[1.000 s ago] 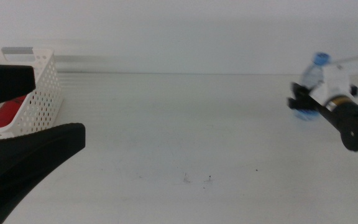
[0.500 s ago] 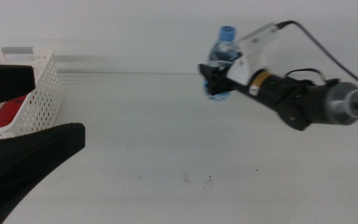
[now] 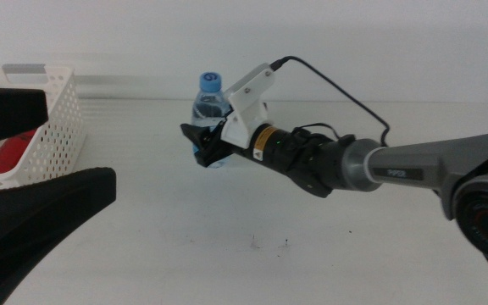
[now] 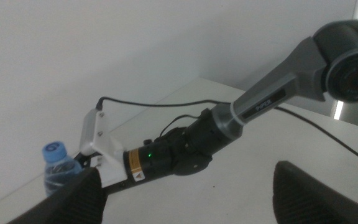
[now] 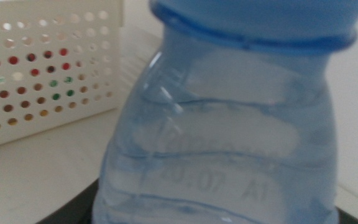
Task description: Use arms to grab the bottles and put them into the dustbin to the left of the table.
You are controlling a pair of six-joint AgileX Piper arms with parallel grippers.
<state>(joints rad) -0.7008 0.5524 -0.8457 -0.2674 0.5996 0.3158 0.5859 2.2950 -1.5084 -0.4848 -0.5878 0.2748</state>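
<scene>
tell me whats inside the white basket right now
A red can lies in the basket; wrist-view holes show red, green and yellow. The left gripper hides the rest.

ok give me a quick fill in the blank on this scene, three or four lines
1. The right hand grips a clear water bottle with a ____ cap.
2. That bottle is held ____ the table, not resting on it.
3. The white basket stands at the table's ____ side in the middle view.
4. Something ____ shows inside the basket.

Missing words: blue; above; left; red
</scene>
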